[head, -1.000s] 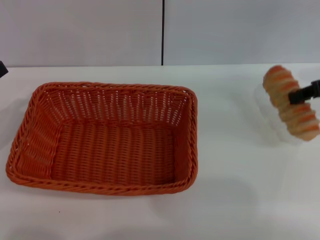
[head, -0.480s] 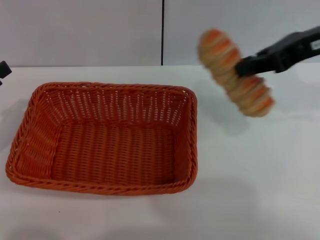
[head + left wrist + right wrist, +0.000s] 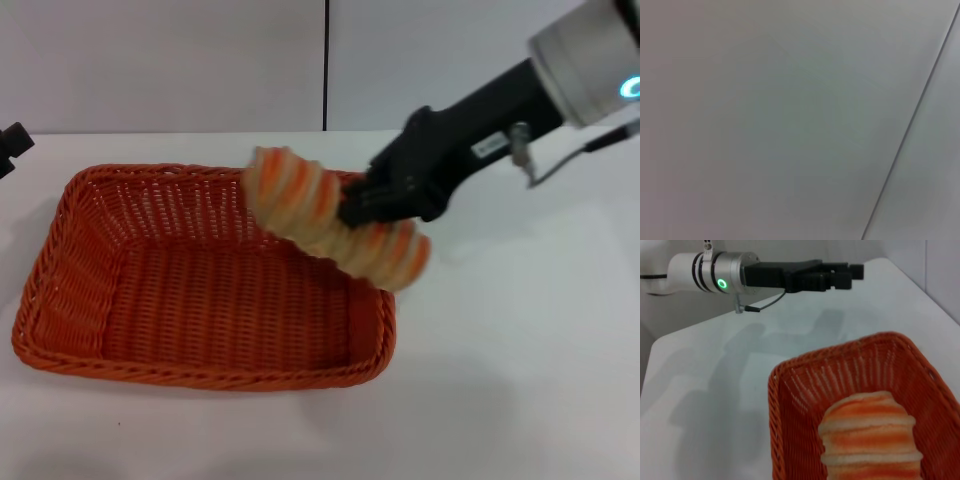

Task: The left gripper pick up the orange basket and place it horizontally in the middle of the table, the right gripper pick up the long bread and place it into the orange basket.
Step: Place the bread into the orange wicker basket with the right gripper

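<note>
The orange basket (image 3: 75, 262) lies lengthwise across the white table (image 3: 510, 380), left of centre. My right gripper (image 3: 352, 210) is shut on the long bread (image 3: 296, 194), a tan loaf with orange stripes. It holds the loaf tilted in the air above the basket's far right corner. In the right wrist view the long bread (image 3: 867, 436) hangs over the woven inside of the orange basket (image 3: 774, 405). My left gripper (image 3: 12, 143) is parked at the table's far left edge; the right wrist view shows the left gripper (image 3: 840, 276) beyond the basket, on the arm with the green light.
A light grey wall with a dark vertical seam (image 3: 326, 65) stands behind the table. The left wrist view shows only that wall. Bare white tabletop lies right of the basket and in front of it.
My right gripper has lifted the long bread off the table at the far right and swept it left. It has gone from beside the basket to above the basket's far right corner.
</note>
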You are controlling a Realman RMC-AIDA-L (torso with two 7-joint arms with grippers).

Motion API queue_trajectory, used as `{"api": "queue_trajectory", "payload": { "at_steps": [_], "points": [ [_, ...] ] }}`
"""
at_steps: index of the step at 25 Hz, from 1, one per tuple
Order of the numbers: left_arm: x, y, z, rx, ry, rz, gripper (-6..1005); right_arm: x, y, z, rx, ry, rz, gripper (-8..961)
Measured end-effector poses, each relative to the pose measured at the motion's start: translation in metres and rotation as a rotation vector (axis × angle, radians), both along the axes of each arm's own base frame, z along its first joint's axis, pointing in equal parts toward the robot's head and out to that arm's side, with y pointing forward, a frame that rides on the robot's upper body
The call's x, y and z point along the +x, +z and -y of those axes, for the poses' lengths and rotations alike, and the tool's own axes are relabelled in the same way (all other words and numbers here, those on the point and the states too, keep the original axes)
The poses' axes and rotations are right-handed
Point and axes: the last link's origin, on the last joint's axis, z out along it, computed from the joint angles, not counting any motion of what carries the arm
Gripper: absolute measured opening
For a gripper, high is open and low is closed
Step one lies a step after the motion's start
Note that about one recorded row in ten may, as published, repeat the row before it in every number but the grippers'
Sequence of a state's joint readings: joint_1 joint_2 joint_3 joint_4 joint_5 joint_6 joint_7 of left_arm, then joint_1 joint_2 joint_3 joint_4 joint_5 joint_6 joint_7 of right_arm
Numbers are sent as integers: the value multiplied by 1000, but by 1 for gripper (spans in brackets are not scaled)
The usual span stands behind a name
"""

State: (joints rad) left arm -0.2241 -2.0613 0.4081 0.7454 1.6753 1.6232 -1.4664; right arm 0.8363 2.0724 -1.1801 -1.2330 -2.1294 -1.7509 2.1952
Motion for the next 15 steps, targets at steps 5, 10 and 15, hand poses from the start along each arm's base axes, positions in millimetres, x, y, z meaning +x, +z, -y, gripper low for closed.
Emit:
{"api": "queue_trajectory", "payload": {
  "at_steps": [5, 10, 15],
  "points": [
    [1, 0, 1, 3, -7, 14, 606, -5, -10, -10, 42, 86, -96, 114],
    [2, -2, 2, 4, -10, 35, 607, -1, -22, -15, 29, 92, -200, 110],
    [2, -2, 2, 7, -11, 38, 606, 5, -37, -18, 14, 41, -198, 108]
  ]
}}
